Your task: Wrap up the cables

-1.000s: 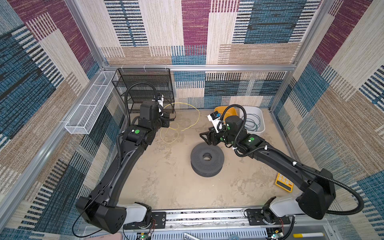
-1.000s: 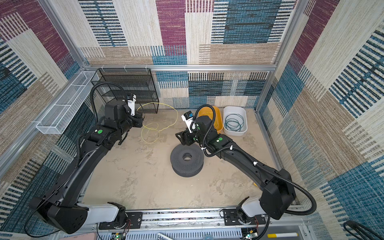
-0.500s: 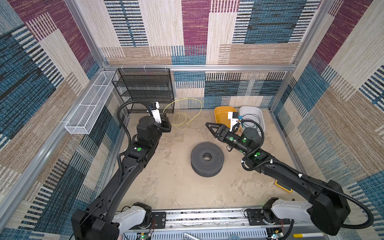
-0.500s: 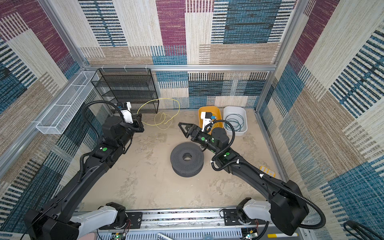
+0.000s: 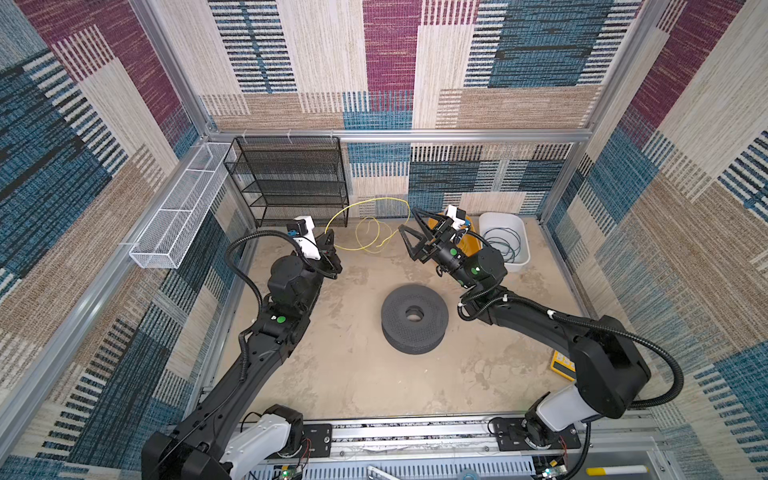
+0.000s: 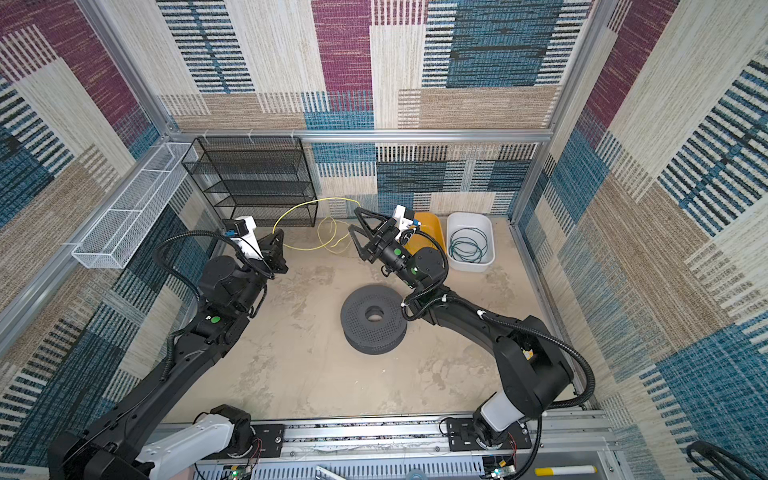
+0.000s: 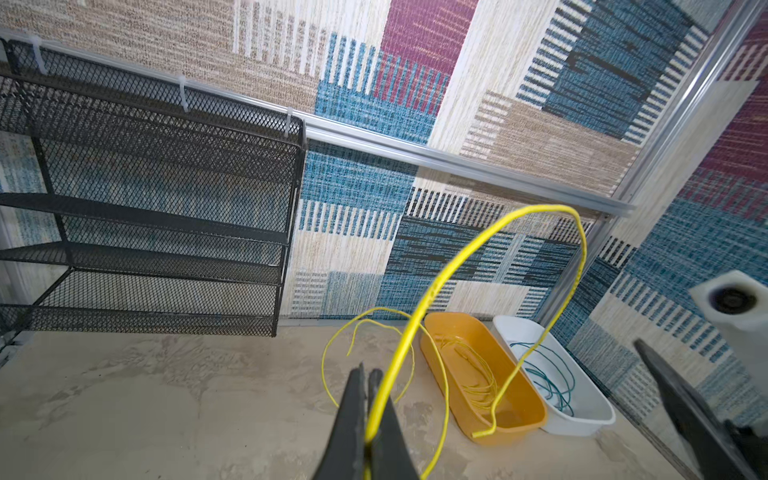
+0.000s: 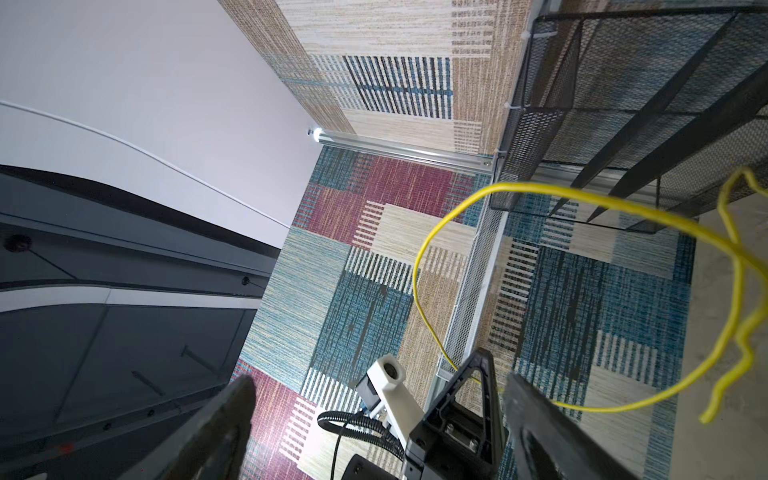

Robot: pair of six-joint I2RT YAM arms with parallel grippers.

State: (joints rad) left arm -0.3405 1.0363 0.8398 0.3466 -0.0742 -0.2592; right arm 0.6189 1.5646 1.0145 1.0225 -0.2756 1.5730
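I have two arms and two grippers. My left gripper is pressed tight partway along the yellow cable. It sits near the back left corner of the table. From the pinch, the cable goes up in one big arch toward my right gripper. Then it drops, and its loose end hangs in the air in front of the orange tub. Two more small loops of it hang down near the back edge of the table.

My right gripper is up in the air near the middle of the back edge. Its two jaws are spread wide, and nothing is between them. The far end of the arch is just beside the tip of one jaw. I cannot tell if they touch.

There are two tubs in the back right corner, side by side. The orange tub has a few thin yellow loops in it. I cannot tell if they are part of the cable I hold. The white tub has one teal cable coiled up in it.

One black spool lies flat in the middle of the table, well apart from both grippers. One black rack stands at the back left corner. One white basket hangs on the left wall
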